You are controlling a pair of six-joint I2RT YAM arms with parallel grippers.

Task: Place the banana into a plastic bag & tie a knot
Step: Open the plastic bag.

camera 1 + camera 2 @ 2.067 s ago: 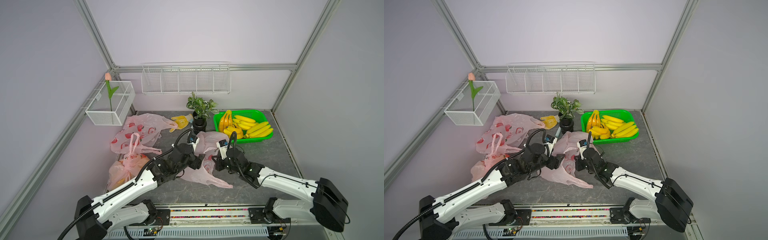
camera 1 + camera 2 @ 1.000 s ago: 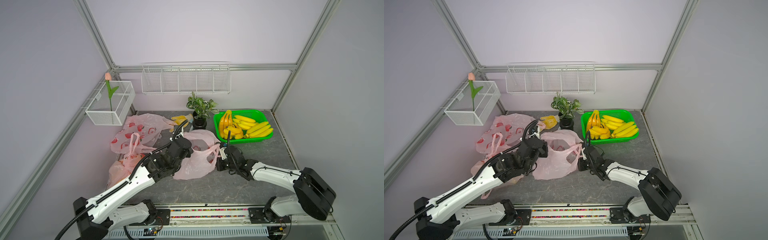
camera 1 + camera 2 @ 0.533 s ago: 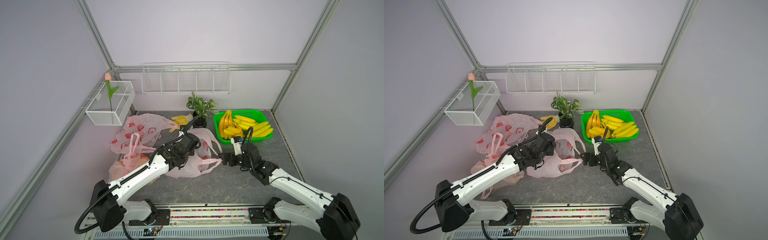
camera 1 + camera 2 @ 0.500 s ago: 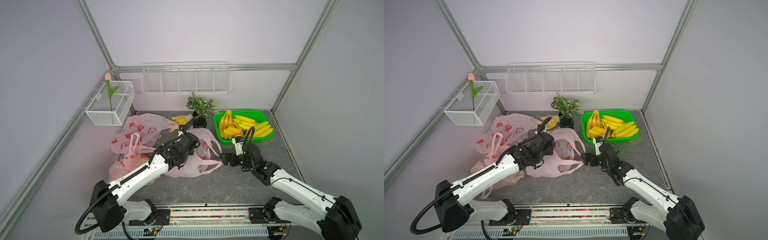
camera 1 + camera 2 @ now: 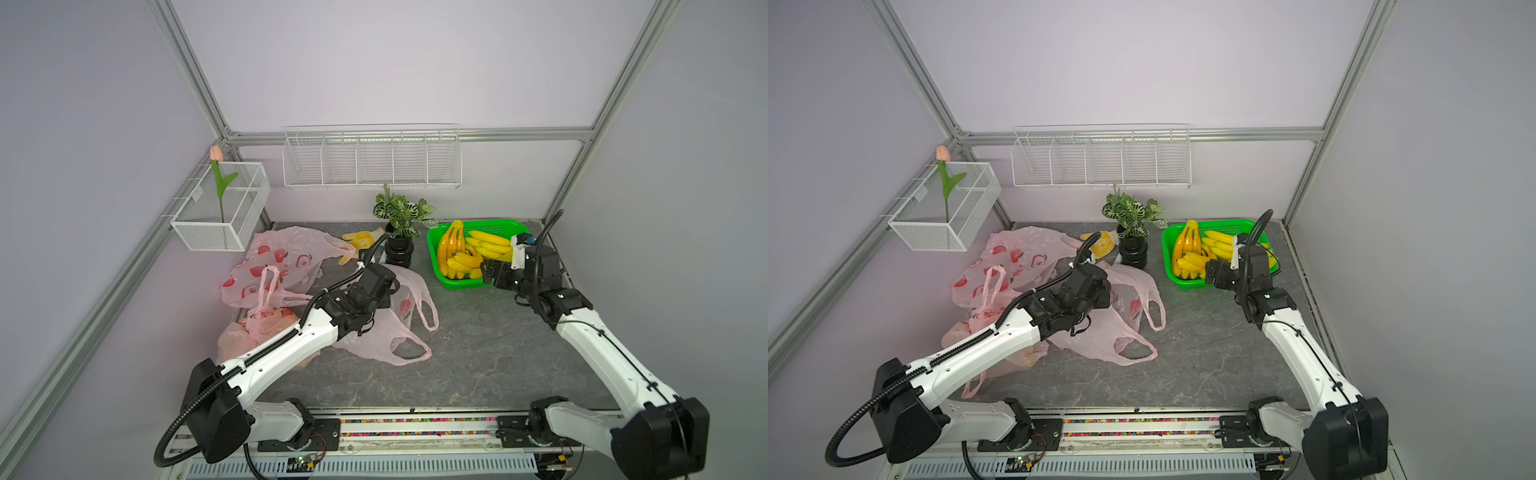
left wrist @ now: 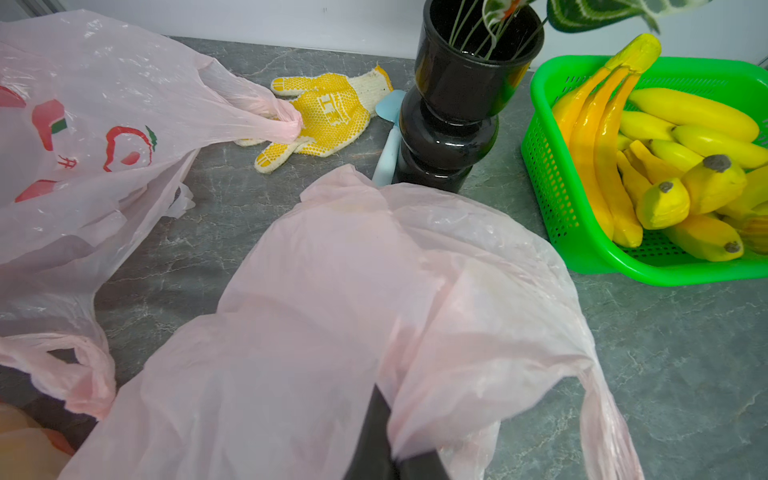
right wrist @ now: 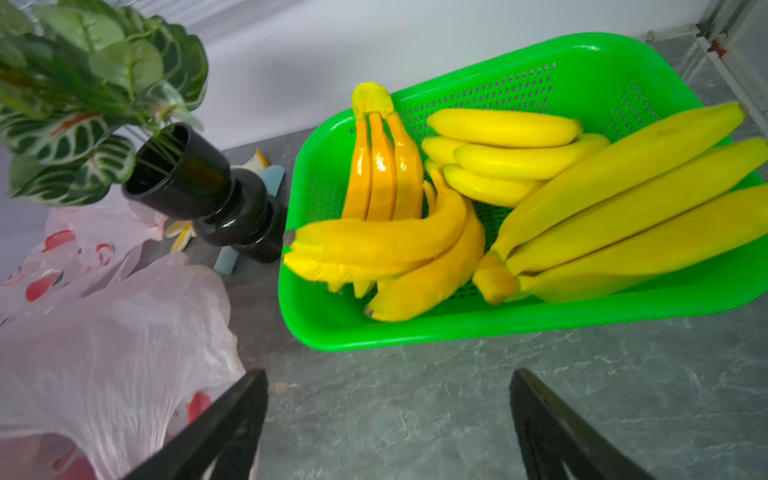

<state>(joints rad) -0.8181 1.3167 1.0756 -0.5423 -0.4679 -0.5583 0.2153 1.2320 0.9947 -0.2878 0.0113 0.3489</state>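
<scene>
Banana bunch [image 7: 386,257] is lying crosswise in the corner of the green basket [image 7: 498,328] nearest the right pincer [image 7: 388,374], which is hovering wide open just outside the basket. Left pincer [image 6: 376,415], farther off, is clamping the pink bag [image 6: 332,311].

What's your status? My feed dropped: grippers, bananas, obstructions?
Left gripper shut on pink bag. Right gripper open, empty, short of green basket. Bananas in basket. Approach unobstructed.
</scene>
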